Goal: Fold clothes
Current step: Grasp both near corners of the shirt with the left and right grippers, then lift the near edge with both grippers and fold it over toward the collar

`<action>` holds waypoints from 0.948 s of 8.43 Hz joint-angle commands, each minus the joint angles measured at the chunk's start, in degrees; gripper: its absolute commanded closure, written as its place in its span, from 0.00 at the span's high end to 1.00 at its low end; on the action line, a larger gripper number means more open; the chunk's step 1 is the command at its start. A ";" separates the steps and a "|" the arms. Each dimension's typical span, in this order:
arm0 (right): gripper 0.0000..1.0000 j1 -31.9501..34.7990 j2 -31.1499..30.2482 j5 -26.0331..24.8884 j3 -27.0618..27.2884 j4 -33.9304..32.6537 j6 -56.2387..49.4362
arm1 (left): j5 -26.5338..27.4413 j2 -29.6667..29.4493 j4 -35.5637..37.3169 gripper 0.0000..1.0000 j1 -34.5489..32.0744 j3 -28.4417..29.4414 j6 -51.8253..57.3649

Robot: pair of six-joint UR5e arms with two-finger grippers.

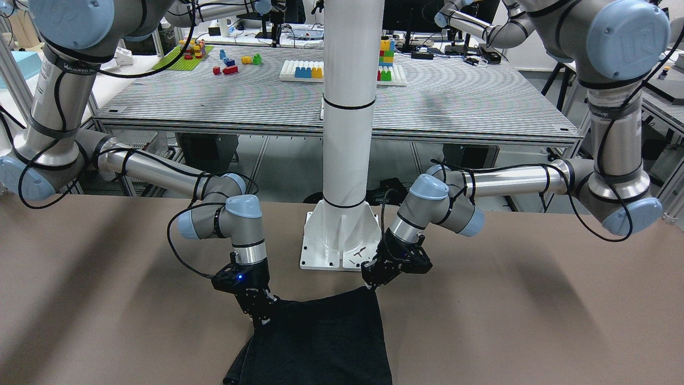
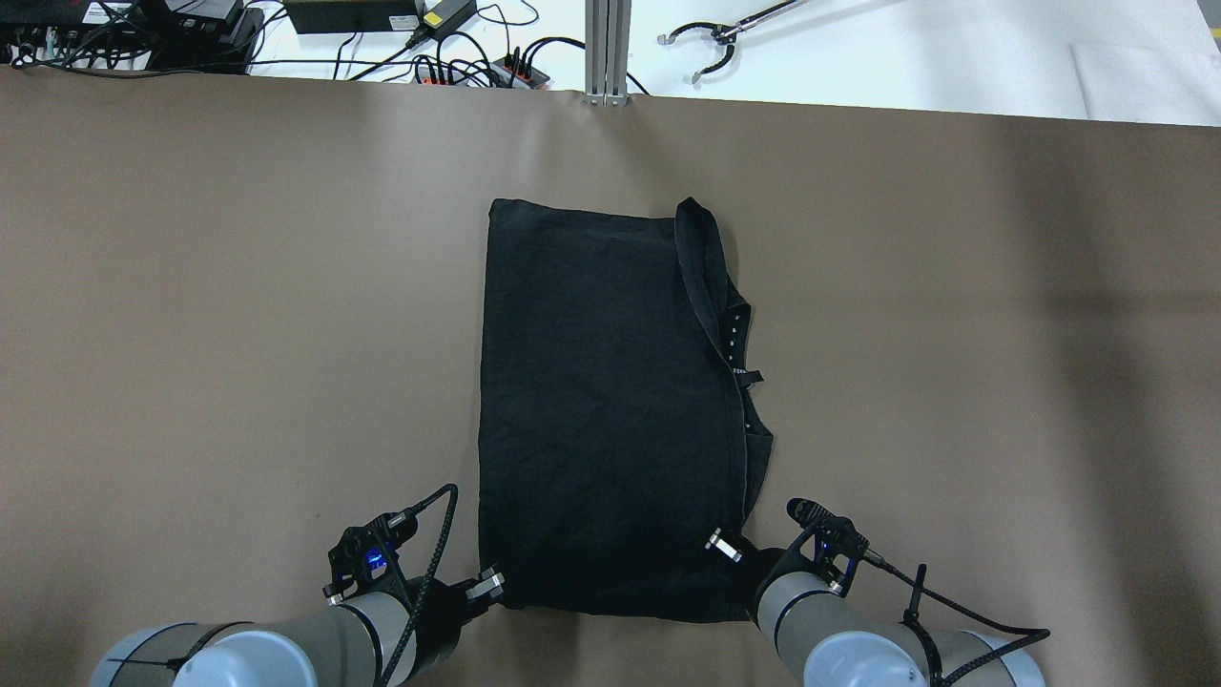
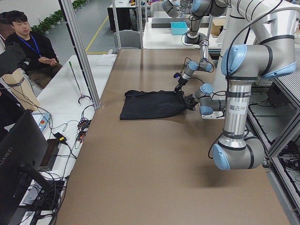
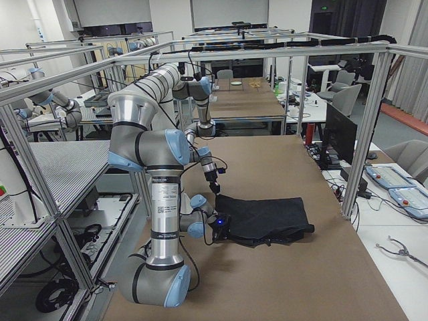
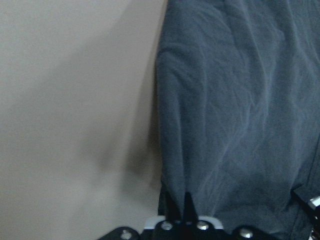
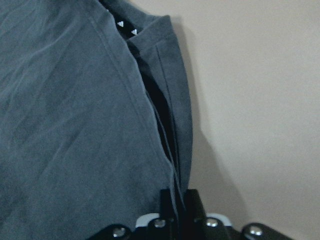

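Note:
The black clothes (image 2: 601, 410) lie on the brown table with their near left corner lifted, folded lengthwise, with a doubled hem and tag along their right side (image 2: 734, 353). My left gripper (image 2: 489, 584) is shut on the near left corner of the clothes; the left wrist view shows its fingertips (image 5: 186, 207) pinching the fabric edge. My right gripper (image 2: 725, 547) is closing on the near right corner; the right wrist view shows its fingers (image 6: 167, 202) closing on the layered hem. In the front-facing view the left gripper (image 1: 370, 287) holds a corner of the clothes (image 1: 320, 342) and the right gripper is closing on another.
The white pillar's base plate (image 1: 320, 251) stands between the arms, just behind the cloth's near edge. Cables and power strips (image 2: 429, 57) lie beyond the table's far edge. A seated person (image 3: 28, 51) is off the table's far side.

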 commanded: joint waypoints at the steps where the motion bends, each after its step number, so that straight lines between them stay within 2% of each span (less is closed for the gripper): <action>1: 0.00 -1.38 -0.29 -1.08 1.25 0.01 0.93 | 0.00 -0.11 0.01 0.00 -0.09 -0.43 0.20; 3: 0.00 -1.38 -0.47 -0.99 3.53 -0.16 0.58 | -0.17 -0.46 -0.07 0.00 -0.27 -1.39 0.20; 4: 0.00 -1.56 -0.99 -0.64 5.10 -0.95 0.41 | -0.35 0.32 -0.07 0.00 -0.27 -4.18 0.20; 5: 0.00 -4.78 -3.60 -0.81 8.17 -0.96 0.49 | -0.35 1.90 0.01 0.00 0.86 -7.61 0.03; 6: 0.00 -7.77 -8.15 -0.99 15.07 -1.04 0.67 | -0.18 4.44 0.54 0.00 2.26 -12.69 0.03; 7: 0.00 -8.32 -11.59 -0.99 19.05 -1.39 0.67 | -0.44 4.98 4.72 0.00 1.93 -17.17 0.12; 8: 0.00 -8.06 -11.19 -0.82 19.36 -1.40 0.23 | -1.31 3.16 9.46 0.00 0.88 -18.61 1.07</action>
